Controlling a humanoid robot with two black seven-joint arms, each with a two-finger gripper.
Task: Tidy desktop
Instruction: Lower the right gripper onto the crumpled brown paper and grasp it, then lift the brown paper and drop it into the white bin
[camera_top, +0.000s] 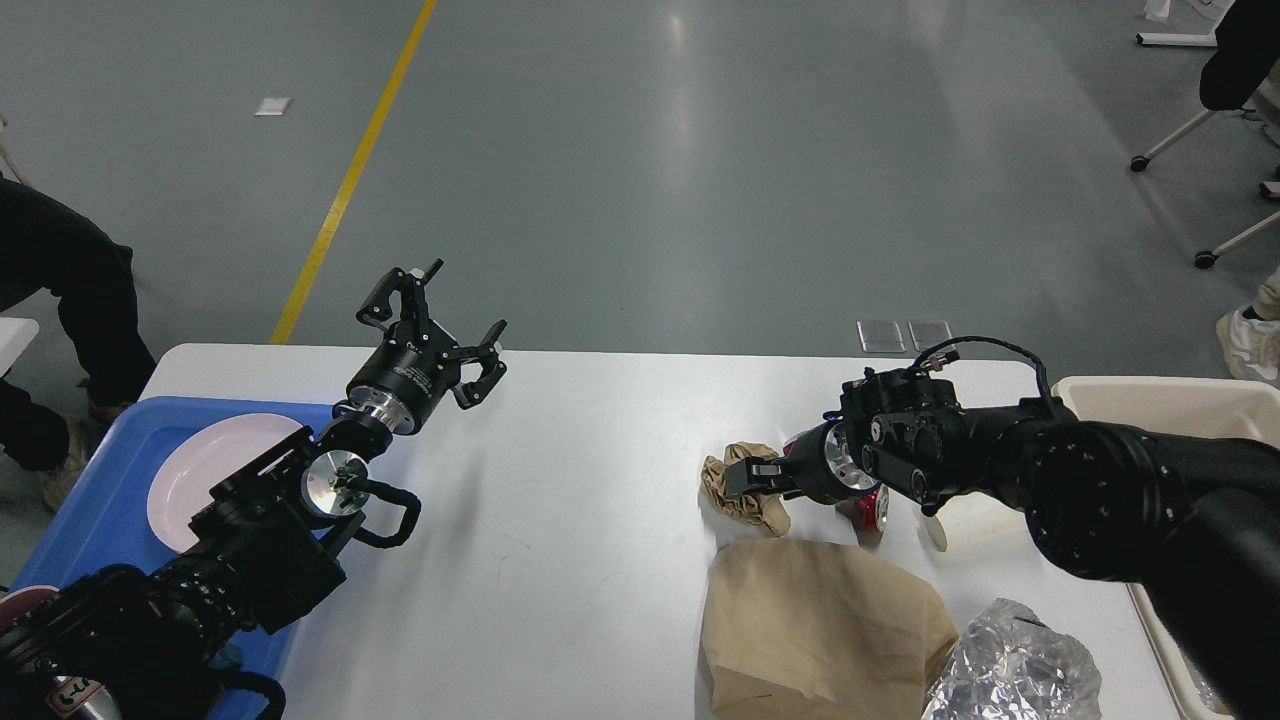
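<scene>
Pinching a crumpled brown paper wad (742, 490) with the right fingers (745, 479), down low on the white surface (570, 470). Red can (868, 507) just behind those fingers, big brown bag (825, 630) right below. Left fingers (437, 327) spread wide, empty, hovering above the surface's far edge.

Light: bright, even, overhead; glare streaked on the glossy grey floor (690, 150) | shadows: soft, cast on the large white matte desktop (560, 480) | focus: sharp throughout
</scene>
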